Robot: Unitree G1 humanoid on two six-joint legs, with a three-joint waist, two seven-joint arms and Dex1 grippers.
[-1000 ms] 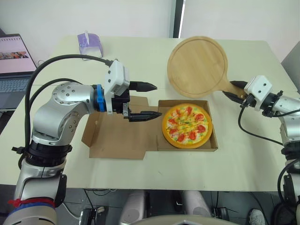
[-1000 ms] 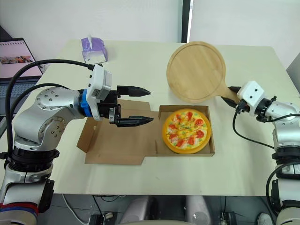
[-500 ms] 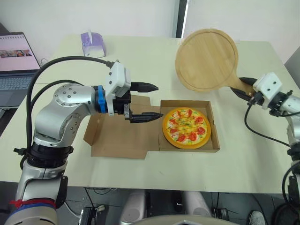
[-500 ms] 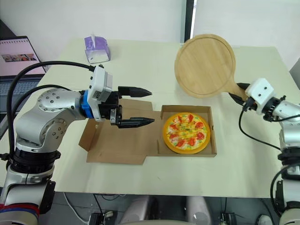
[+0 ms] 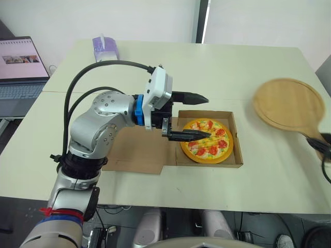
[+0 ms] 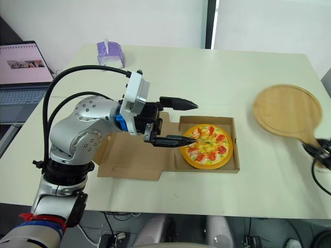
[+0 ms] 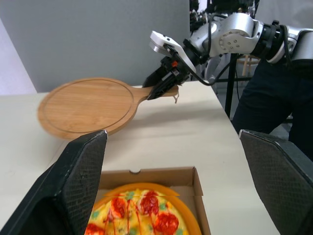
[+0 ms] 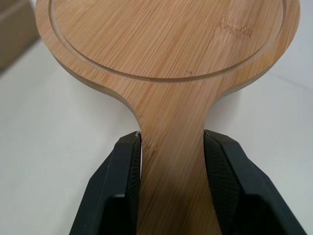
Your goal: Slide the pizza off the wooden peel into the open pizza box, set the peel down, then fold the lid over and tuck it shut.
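Pizza (image 5: 206, 140), one, in one box (image 5: 209, 164); one peel (image 5: 287, 106) in right claw (image 8: 172, 147).

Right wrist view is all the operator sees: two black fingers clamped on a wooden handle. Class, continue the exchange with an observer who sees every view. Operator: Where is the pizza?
Observer: The pizza lies in the box.
Operator: Is the lid shut?
Observer: No, the lid lies flat and open on the box's left.
Operator: What is the other arm doing?
Observer: The left gripper is open, above the box's left side.
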